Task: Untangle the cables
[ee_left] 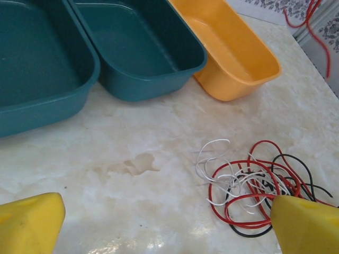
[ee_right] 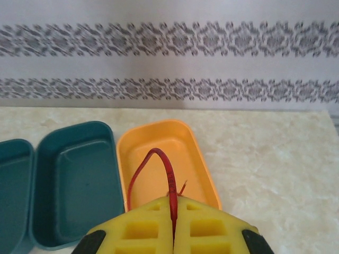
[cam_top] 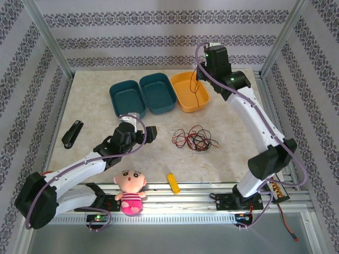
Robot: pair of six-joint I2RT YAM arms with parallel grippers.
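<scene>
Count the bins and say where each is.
3. The left teal bin and right teal bin sit side by side at the far side; the orange bin is just right of them, below the red cable held by the right gripper.

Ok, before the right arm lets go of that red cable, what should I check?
1. Grip: right gripper shut on red cable, ok.
2. Drop spot: red cable hangs over orange bin in the top view, ok.
3. Separation: bundle lies apart on the table, ok.
4. Left gripper open, ok; not touching bundle, ok.
5. Bundle untangled: not ok, wires interlaced.
</scene>
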